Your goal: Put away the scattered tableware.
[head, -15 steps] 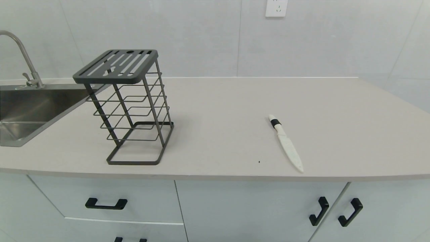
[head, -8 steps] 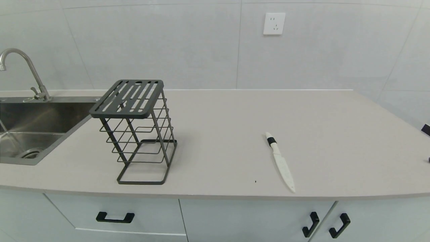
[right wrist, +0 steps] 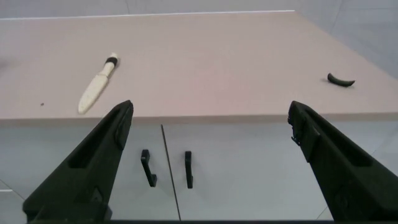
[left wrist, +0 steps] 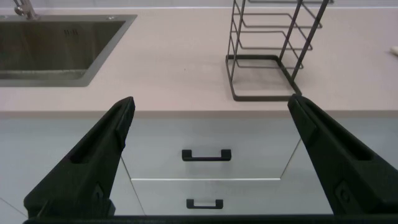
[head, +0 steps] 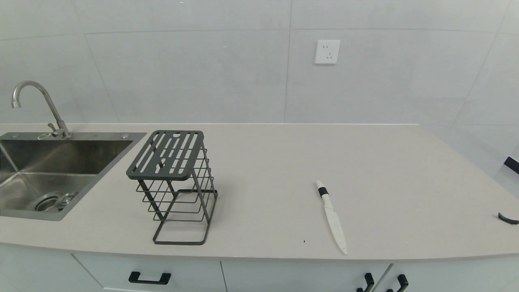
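Observation:
A white knife [head: 331, 217] with a black band near its handle lies flat on the counter, right of centre, its tip toward the front edge. It also appears in the right wrist view, knife [right wrist: 98, 84]. A black wire knife rack [head: 172, 184] with a slotted top stands upright left of centre, near the sink; its base shows as rack [left wrist: 273, 50]. My left gripper [left wrist: 211, 102] hangs open in front of the cabinet drawers, above counter height. My right gripper [right wrist: 211, 107] is open too, above counter height, nearer than the knife.
A steel sink [head: 48, 170] with a tap [head: 40, 105] sits at the counter's left end. A small black curved piece [head: 507, 219] lies near the right edge, also seen as piece [right wrist: 341, 80]. Bare counter [head: 263, 170] stretches between rack and knife. A wall socket [head: 327, 51] is behind.
The whole head picture has shifted downward, so the camera has moved; more wall and sink show. Rack and knife keep their places on the counter.

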